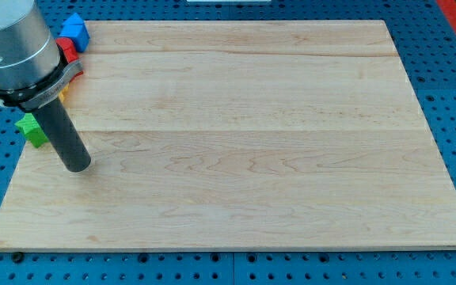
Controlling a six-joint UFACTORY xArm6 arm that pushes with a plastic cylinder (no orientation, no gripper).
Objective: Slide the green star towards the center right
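A green block (31,129) lies at the left edge of the wooden board (244,134), partly hidden behind the rod, so its star shape is hard to make out. My tip (77,166) rests on the board just to the right of and below the green block, close to it. The rod rises up to the grey arm body at the view's top left.
A blue block (75,30) and a red block (67,51) sit at the board's top left corner, beside the arm. A sliver of a yellow or orange block (64,91) peeks out behind the arm. Blue pegboard surrounds the board.
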